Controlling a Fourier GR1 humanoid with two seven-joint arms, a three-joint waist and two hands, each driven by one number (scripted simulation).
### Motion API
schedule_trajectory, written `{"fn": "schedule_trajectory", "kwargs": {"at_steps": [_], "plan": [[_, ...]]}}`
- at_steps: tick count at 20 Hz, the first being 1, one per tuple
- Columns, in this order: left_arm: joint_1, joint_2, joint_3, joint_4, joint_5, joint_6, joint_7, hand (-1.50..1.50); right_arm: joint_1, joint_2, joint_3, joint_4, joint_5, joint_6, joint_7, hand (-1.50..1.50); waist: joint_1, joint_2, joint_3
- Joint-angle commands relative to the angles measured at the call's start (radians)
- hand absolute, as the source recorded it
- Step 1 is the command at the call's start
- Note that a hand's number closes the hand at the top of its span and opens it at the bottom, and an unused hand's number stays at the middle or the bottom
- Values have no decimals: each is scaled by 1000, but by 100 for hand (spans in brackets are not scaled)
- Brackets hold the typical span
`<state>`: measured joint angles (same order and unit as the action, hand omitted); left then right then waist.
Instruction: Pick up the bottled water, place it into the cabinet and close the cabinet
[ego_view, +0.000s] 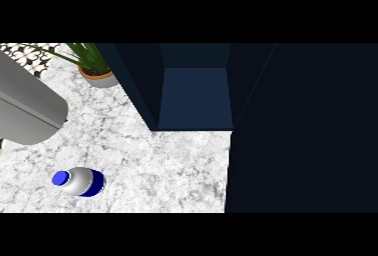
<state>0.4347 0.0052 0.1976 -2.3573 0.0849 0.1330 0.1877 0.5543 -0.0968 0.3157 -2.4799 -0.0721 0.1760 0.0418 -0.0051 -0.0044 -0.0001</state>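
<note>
Neither robot hand shows in my head view, so I cannot tell whether they are spread, pressed together or pinching anything; nothing is held that I can see. The bottled water (80, 182) stands on the marble bench (162, 165) at the lower left, seen almost from above with its blue cap (60, 178) towards me, and it looks upright and untouched. The cabinet (196, 95) sits well apart from it, up and to the right, its lighter blue inside open to me. A tall dark panel (303, 130) fills the right side, and I take it for a swung-out door. By my reading the task has not begun, and the pick comes first. My worries run as follows. The bottle's rounded body could roll or topple if a finger nudges it before the grasp closes. A large grey shape (26, 110) near the left edge, which I cannot identify, crowds an approach from that side. The carry crosses much bare bench, and the opening looks narrow, so the bottle could clip an edge going in. Set too shallow, it would block the door from shutting. The potted plant (96, 70) stands beside the cabinet's left side, near enough for a wide swing to brush it.
</note>
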Motion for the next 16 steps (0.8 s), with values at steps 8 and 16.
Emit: {"fn": "schedule_trajectory", "kwargs": {"at_steps": [8, 16], "plan": [[-12, 26, 88, 304, 91, -65, -141, -150, 171, -58, 56, -155, 31, 13, -54, -150, -7, 1, -1], [-115, 33, 154, 672, 188, -152, -278, -150, 292, -91, 161, -186, 96, -3, -127, -150, -23, -1, -3]]}}
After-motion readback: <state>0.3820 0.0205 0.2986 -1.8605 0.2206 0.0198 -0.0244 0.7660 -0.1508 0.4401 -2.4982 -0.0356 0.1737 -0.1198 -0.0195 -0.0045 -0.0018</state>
